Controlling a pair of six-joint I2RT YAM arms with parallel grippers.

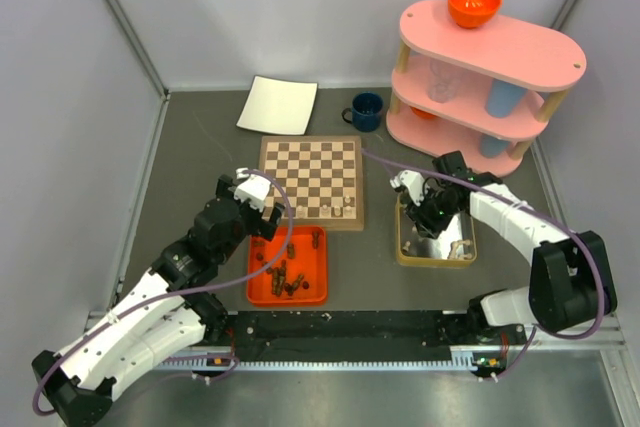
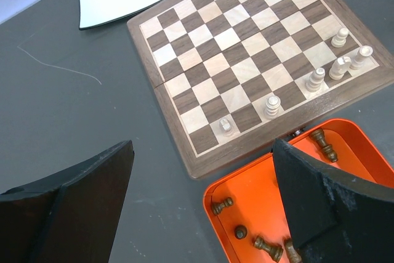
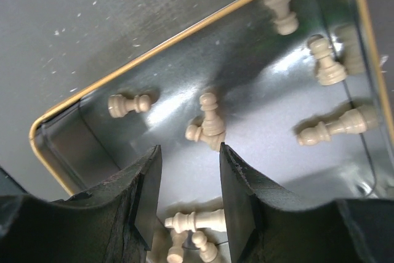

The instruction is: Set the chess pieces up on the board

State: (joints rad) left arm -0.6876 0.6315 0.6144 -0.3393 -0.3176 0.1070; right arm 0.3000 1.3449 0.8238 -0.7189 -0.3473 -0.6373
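Colour split, one arm each I guess; dark pieces (image 2: 221,204) in orange tray (image 2: 252,183) at 6 o'clock of board (image 1: 310,172), pale pieces (image 3: 209,124) in tin (image 3: 258,72) at 3; right gripper (image 3: 189,151) part-open above them, left gripper (image 2: 203,152) wide open, both empty.

Pale chessmen (image 3: 196,218) between my right fingers (image 3: 246,207) are partly hidden from me; a dark chessman (image 2: 290,250) sits half behind my left finger (image 2: 320,201).
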